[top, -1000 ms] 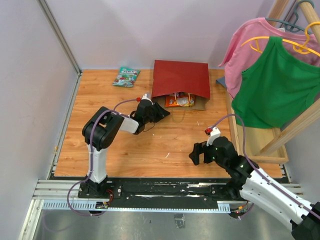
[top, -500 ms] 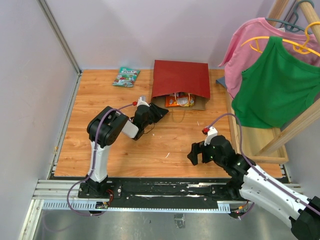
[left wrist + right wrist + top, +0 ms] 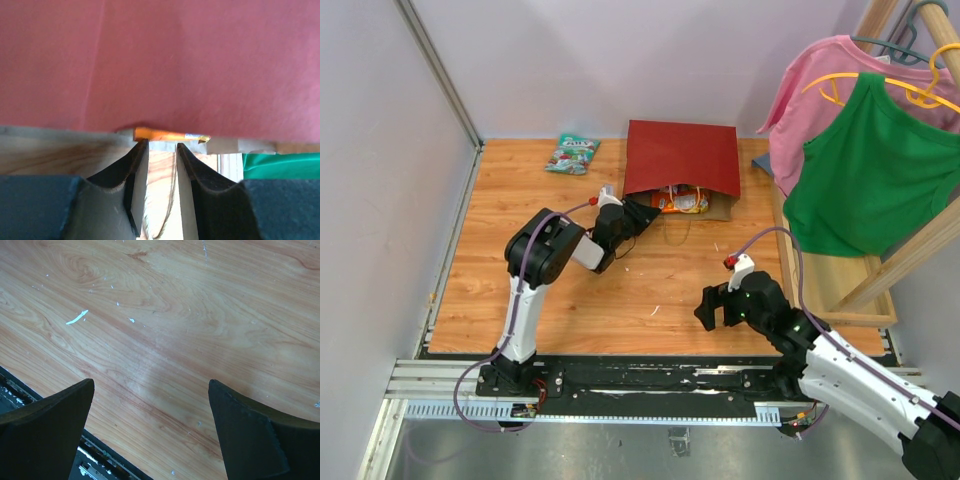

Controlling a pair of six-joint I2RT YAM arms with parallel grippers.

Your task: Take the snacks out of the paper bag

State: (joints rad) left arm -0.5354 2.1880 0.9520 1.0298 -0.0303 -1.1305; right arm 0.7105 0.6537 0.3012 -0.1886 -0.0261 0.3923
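Beside paper bag (image 3: 681, 157): teal pkt (image 3: 572, 154), shirts (image 3: 865, 170)

This looks like a robotics lab test cell, not a home. The wooden tabletop (image 3: 620, 300) lies bare under the right gripper (image 3: 706, 308) fingers (image 3: 45, 430). Plain pale wall panels (image 3: 380, 180) box it in beyond them, a slotted metal rail (image 3: 650, 378) runs on the near side of them, and a staged clothes rack (image 3: 910, 250) stands to their right.

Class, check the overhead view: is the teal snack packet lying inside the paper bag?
No, the teal snack packet lies on the table left of the paper bag, apart from it.
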